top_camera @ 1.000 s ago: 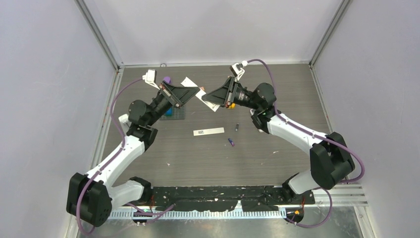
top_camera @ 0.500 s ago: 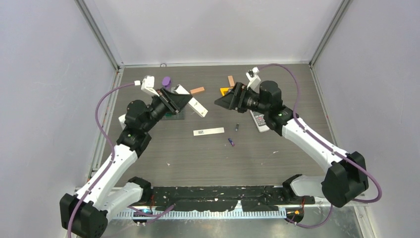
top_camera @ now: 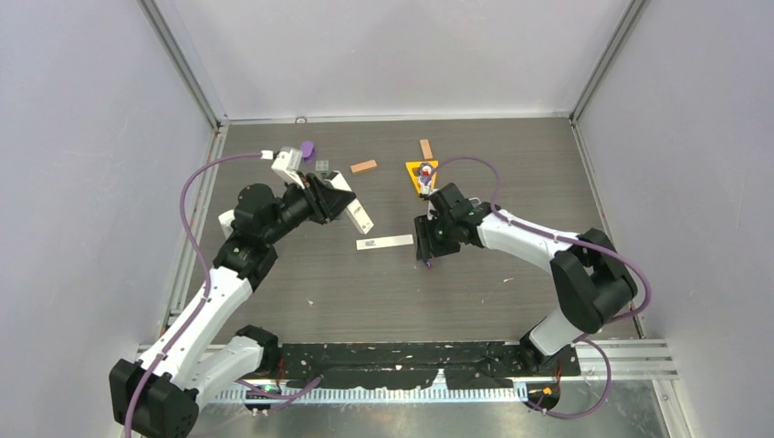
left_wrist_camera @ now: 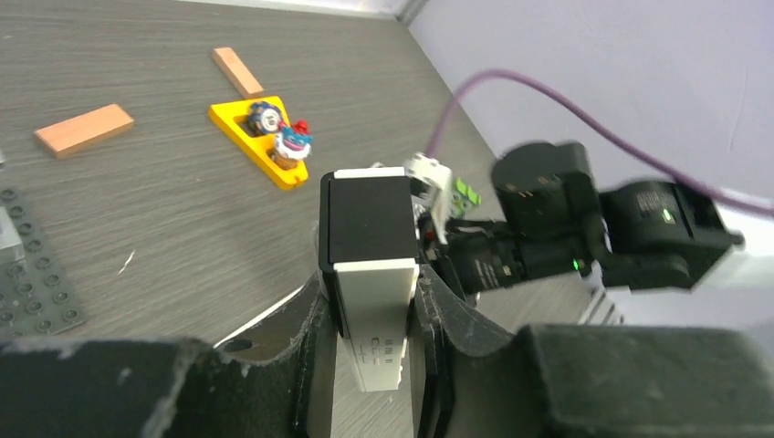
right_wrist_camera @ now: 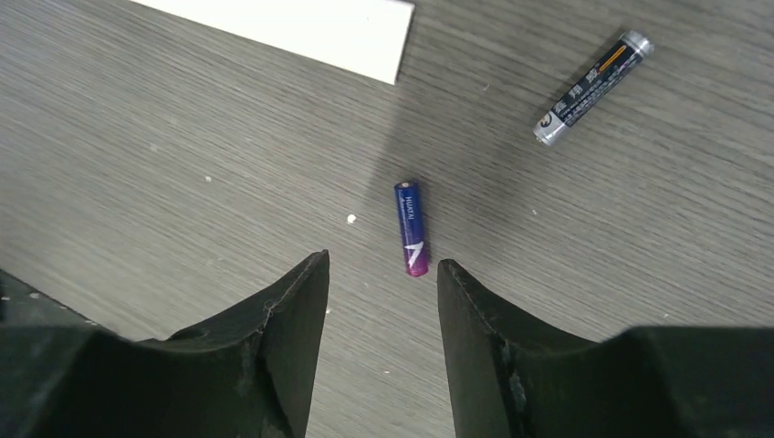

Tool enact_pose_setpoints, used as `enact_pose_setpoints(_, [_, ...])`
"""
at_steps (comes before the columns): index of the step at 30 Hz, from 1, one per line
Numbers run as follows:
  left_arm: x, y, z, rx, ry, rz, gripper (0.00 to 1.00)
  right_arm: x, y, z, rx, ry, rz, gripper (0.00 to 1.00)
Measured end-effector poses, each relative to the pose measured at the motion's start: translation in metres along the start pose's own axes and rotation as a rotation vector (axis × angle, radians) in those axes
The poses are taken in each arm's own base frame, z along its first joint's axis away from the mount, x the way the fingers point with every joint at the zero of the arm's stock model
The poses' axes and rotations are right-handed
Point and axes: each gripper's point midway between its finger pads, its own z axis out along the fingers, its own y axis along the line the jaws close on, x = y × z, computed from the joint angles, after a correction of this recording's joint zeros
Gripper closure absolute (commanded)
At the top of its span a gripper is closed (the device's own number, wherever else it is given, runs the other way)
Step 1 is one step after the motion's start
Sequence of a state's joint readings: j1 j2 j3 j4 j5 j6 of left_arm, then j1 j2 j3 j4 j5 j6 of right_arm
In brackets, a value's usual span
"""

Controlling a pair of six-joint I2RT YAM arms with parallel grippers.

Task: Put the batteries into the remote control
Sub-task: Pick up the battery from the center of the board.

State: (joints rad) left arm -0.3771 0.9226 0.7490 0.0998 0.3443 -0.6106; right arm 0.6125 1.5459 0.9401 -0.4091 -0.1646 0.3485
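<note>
The blue-purple battery (right_wrist_camera: 410, 227) lies flat near the middle of the surface (top_camera: 365, 301), with its purple end towards the right end effector (right_wrist_camera: 381, 274). That end effector stands open and grips nothing. Its two fingers (right_wrist_camera: 292, 310) flank the spot just short of the battery without touching it. A dark battery (right_wrist_camera: 593, 88) lies apart from the first, angled, on the side towards the far right corner. A white strip (right_wrist_camera: 301, 27) lies flat beyond both, towards the left edge. The remote control (left_wrist_camera: 370, 274) is off the surface, left of centre, clamped between the fingers of the left end effector (left_wrist_camera: 372, 319). Its black end points back towards the wrist camera and its white body sits in the grip. Near the far edge, a yellow triangular tray (left_wrist_camera: 228, 114) carries small toy figures (left_wrist_camera: 281, 137) on its top face. Two orange-brown blocks (left_wrist_camera: 84, 128) (left_wrist_camera: 237, 71) lie separately beside it. A grey studded plate (left_wrist_camera: 36, 283) sits towards the far left corner. Bare surface runs from the batteries to the near edge and out to the right edge.
</note>
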Motion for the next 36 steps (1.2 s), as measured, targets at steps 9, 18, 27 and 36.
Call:
enact_pose_setpoints(9, [0.022,-0.023,-0.004,0.187,0.125,0.139,1.0,0.01,-0.002,0.012,0.061,0.073,-0.108,0.53])
enact_pose_setpoints(18, [0.025,-0.034,-0.007,0.256,0.142,0.166,1.0,0.013,-0.003,0.019,0.075,0.096,-0.149,0.76])
enact_pose_setpoints(27, [0.027,-0.032,-0.006,0.253,0.148,0.161,1.0,0.016,0.0,0.023,0.077,0.109,-0.173,0.77])
enact_pose_setpoints(36, [0.027,-0.031,-0.005,0.248,0.149,0.152,1.0,0.015,-0.004,0.027,0.096,0.119,-0.19,0.68])
